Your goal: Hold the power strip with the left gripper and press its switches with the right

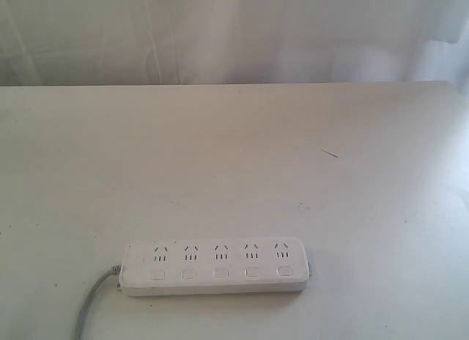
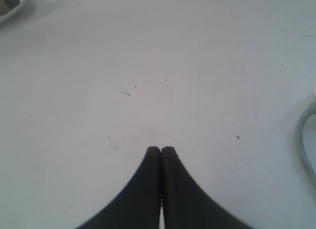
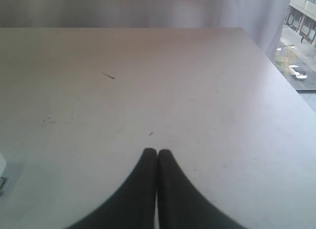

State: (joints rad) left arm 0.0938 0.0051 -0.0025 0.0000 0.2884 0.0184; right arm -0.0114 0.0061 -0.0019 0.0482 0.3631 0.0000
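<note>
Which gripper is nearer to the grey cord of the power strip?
Left. The left gripper is above the table with the cord close beside it; the right gripper is off the power strip's opposite end, no cord in view.

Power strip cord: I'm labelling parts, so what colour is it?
Grey. The cord shows best in the exterior view, leaving the white power strip.
</note>
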